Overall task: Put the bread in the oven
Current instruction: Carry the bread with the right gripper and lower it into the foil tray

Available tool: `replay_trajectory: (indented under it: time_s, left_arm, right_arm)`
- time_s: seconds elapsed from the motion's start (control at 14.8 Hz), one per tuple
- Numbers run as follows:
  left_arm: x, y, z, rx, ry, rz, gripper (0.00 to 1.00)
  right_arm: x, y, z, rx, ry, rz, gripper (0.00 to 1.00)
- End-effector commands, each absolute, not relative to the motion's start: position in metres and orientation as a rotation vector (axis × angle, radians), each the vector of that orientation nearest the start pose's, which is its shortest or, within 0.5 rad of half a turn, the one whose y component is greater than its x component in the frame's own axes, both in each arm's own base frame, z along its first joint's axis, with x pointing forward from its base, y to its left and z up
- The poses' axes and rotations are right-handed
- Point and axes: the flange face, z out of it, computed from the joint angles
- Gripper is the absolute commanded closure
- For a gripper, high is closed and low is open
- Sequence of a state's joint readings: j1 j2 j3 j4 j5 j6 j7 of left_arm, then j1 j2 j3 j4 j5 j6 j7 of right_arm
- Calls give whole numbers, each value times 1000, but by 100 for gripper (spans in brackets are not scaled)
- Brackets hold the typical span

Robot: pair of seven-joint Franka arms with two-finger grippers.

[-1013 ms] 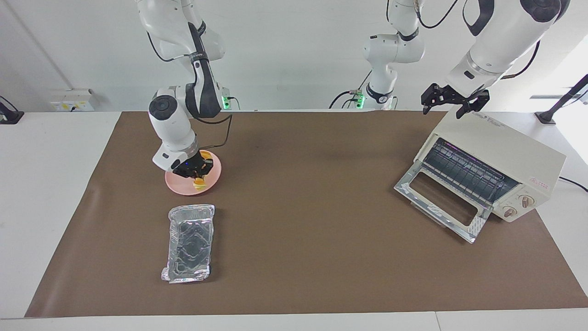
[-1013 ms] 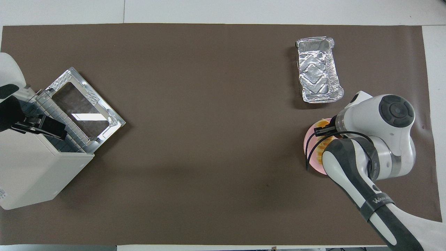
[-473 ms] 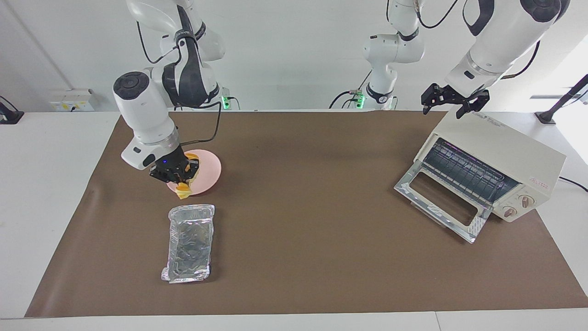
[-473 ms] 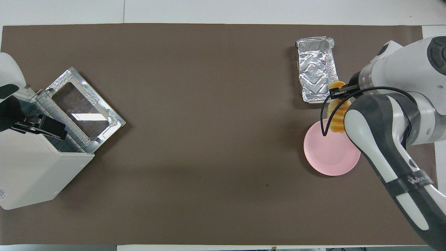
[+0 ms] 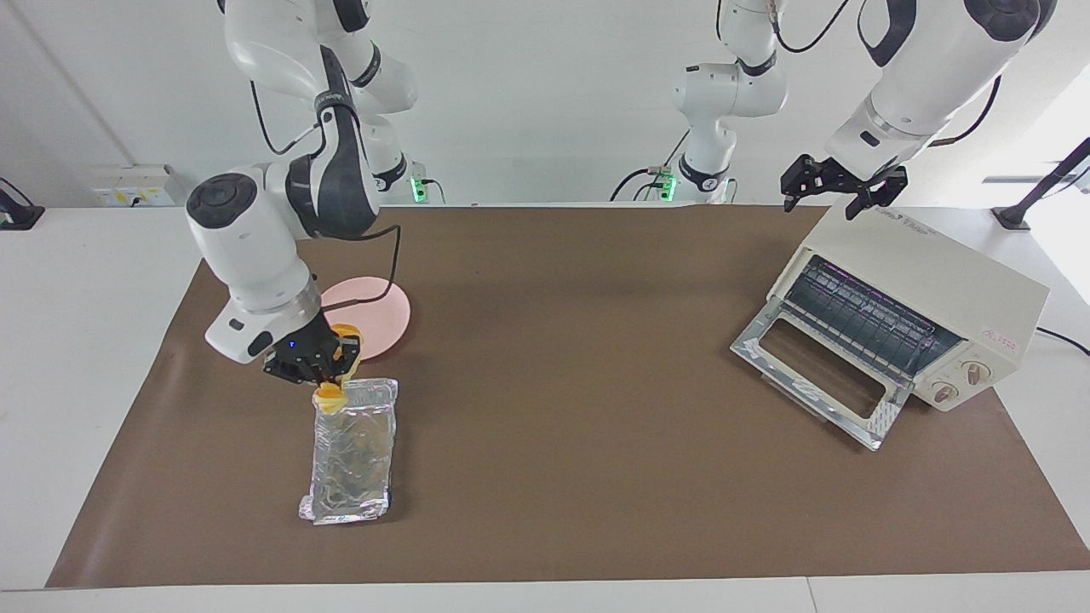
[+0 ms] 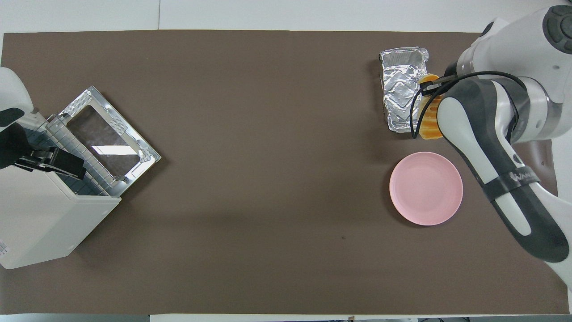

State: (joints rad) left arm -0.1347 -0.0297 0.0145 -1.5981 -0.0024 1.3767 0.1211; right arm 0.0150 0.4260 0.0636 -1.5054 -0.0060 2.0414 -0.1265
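Note:
My right gripper [image 5: 322, 368] is shut on the bread [image 5: 329, 394], a golden ridged loaf that hangs from it over the end of the foil tray [image 5: 351, 451] nearer to the robots. In the overhead view the bread [image 6: 430, 123] shows beside the tray's edge [image 6: 402, 89], partly under my right arm. The cream-white oven [image 5: 928, 281] stands at the left arm's end, its glass door [image 5: 817, 375] dropped open and the wire rack showing. My left gripper [image 5: 843, 189] is open and waits over the oven's top, holding nothing.
The round pink plate [image 5: 379, 311] lies bare on the brown mat, nearer to the robots than the foil tray; it also shows in the overhead view [image 6: 426, 188]. The oven [image 6: 40, 219] and its open door [image 6: 107, 138] fill the mat's corner at the left arm's end.
My right gripper has lifted the bread off the pink plate and carried it away from the robots to over the foil tray's near end. The left arm has not moved.

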Motion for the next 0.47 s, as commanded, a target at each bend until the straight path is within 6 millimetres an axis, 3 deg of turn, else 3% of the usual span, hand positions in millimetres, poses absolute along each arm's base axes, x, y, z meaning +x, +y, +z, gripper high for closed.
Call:
replay_trajectory:
  time_s: [0.0,0.41]
  left_arm:
    - [516,-60,618,-3121,360,280,0]
    - [516,-60,617,-3121,360,280,0]
  right_arm:
    - [749,40,404,-3092,-319,-152,100]
    - [777,38,367,-3102,-299,-177,100]
